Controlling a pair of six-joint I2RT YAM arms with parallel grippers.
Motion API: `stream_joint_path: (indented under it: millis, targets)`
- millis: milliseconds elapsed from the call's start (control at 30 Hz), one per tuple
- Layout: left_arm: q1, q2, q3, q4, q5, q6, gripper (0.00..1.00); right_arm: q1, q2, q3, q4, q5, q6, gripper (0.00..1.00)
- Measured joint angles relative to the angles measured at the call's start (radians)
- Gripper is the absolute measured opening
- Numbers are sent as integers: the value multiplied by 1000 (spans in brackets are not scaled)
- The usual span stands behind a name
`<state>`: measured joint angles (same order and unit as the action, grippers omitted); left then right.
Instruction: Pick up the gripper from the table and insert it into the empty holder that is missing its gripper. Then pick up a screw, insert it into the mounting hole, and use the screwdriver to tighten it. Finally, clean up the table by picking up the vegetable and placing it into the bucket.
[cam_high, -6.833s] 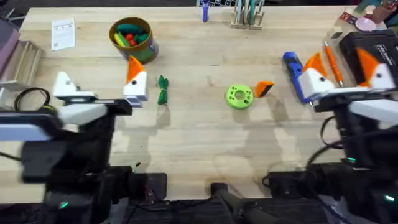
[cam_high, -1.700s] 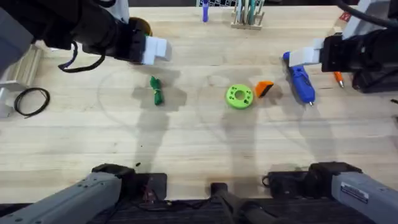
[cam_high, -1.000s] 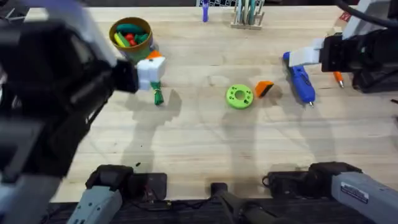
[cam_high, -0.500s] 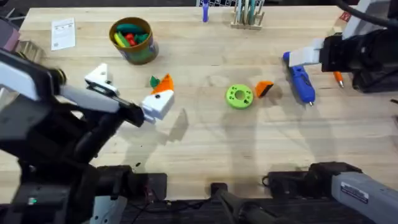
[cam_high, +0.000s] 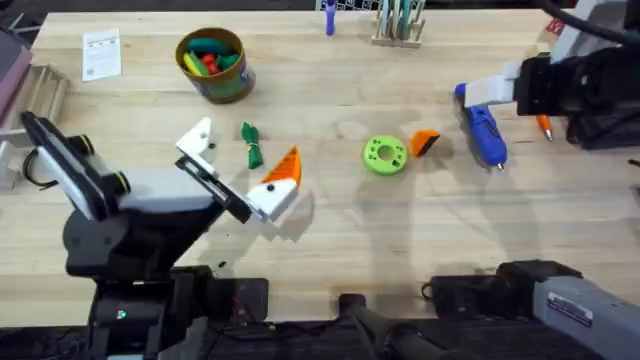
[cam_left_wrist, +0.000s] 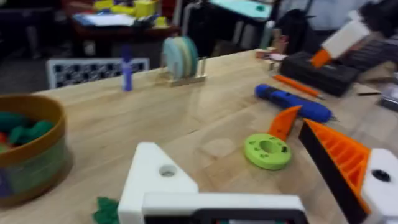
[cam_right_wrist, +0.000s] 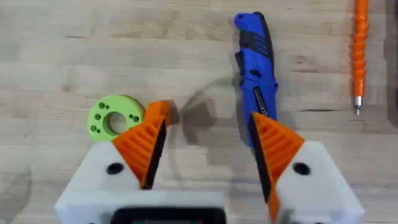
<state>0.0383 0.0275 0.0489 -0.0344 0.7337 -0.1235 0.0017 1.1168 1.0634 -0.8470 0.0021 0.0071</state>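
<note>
No text, brand, number or sign can be read. A white card (cam_high: 101, 53) lying on the tabletop (cam_high: 330, 230) near the bucket (cam_high: 212, 65) carries dark printing, and the screwdriver (cam_right_wrist: 256, 71) bears dark markings, but both are too small to make out.

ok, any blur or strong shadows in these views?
Overhead: sharp, soft shadows beside the green disc and left gripper. Left wrist: blurred, worst on the bucket and room behind. Right wrist: crisp, dark shadow beside the screwdriver.
</note>
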Motion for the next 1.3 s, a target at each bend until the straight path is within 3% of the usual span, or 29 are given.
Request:
stream_joint_path:
  millis: [100,267,433,833,1300]
  targets:
    - [0,-22,-31,22,96,-15,985,0,0,0,0,0,0,813]
    - [0,-22,-36,-56,272,-28,985,0,0,0,0,0,0,813]
    - [-7,-22,-35,-86,369,-30,985,0,0,0,0,0,0,812]
    - [-23,-22,-35,-92,414,147,985,0,0,0,0,0,0,813]
    - [-23,-22,-35,-94,426,181,985,0,0,0,0,0,0,813]
